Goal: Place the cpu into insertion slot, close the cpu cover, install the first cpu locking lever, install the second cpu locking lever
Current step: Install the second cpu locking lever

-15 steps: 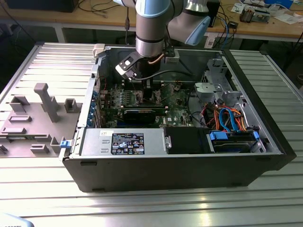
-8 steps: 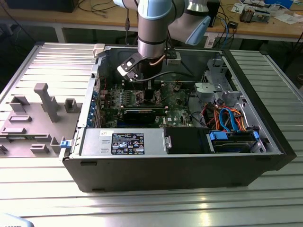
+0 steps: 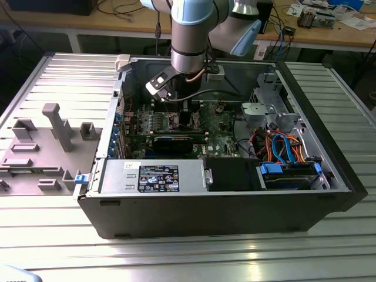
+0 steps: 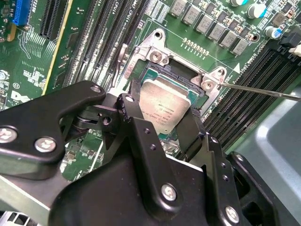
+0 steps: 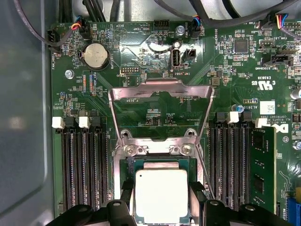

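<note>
**Chip placement at the processor socket.** The arm (image 3: 191, 35) reaches down into the open computer case (image 3: 235, 202). The gripper (image 5: 161, 200) is closed on the cpu (image 5: 161, 190), with its black fingers (image 4: 134, 117) bearing on two opposite edges; this grip appears chosen to keep the chip level and its dull metal top free. The cpu lies squarely over the insertion slot (image 5: 157, 163), between the banks of memory slots (image 5: 82, 165). Whether it is fully seated or just above the contacts cannot be told. The cpu cover (image 5: 162, 87) stands hinged back from the socket, bare board showing through its window, so the slot is open from above. A locking lever (image 4: 263, 90), a thin wire rod, juts out sideways in the released position, consistent with the raised cover. The first wrist view looks along the fingers and shows the cover and how the chip lines up with the socket. The oblique second wrist view shows the finger contact on the chip's edges and the lever's reach. The exterior view places the arm over the green board (image 3: 226, 141).
</note>
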{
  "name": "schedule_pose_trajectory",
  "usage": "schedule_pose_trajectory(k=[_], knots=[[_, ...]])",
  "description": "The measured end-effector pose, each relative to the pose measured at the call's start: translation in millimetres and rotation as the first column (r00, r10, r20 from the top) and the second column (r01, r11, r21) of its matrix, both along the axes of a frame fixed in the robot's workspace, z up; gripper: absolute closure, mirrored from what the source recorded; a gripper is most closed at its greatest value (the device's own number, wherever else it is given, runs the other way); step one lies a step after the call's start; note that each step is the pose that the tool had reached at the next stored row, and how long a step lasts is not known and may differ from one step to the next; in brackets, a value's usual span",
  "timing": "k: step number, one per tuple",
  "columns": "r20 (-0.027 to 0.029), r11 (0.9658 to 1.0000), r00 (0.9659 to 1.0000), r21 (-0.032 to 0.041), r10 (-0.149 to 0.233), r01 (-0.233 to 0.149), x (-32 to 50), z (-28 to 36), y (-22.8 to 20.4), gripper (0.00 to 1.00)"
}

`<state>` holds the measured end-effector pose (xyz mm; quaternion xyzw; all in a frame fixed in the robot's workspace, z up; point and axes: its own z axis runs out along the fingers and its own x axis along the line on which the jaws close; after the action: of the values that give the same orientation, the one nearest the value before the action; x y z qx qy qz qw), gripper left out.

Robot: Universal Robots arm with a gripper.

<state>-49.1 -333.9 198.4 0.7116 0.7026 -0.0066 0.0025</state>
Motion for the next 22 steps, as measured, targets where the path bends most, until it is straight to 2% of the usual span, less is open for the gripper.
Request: schedule_pose_trajectory(k=[2,3,6,11,17,22], knots=[[-0.0007,1.0,1.0,-0.0006,0.0,0.0,-0.1,0.1,-0.1,0.44],[-0.0008,1.0,1.0,-0.0009,0.0,0.0,-0.1,0.2,-0.2,0.38],[-0.001,1.0,1.0,-0.001,0.0,0.0,-0.2,0.2,-0.2,0.38],[-0.001,1.0,1.0,-0.001,0.0,0.0,-0.2,0.2,2.3,0.38],[-0.001,1.0,1.0,-0.001,0.002,-0.002,-0.2,0.2,2.5,0.38],[-0.001,0.9989,0.9989,-0.001,0.046,-0.046,-0.3,0.2,2.5,0.38]])
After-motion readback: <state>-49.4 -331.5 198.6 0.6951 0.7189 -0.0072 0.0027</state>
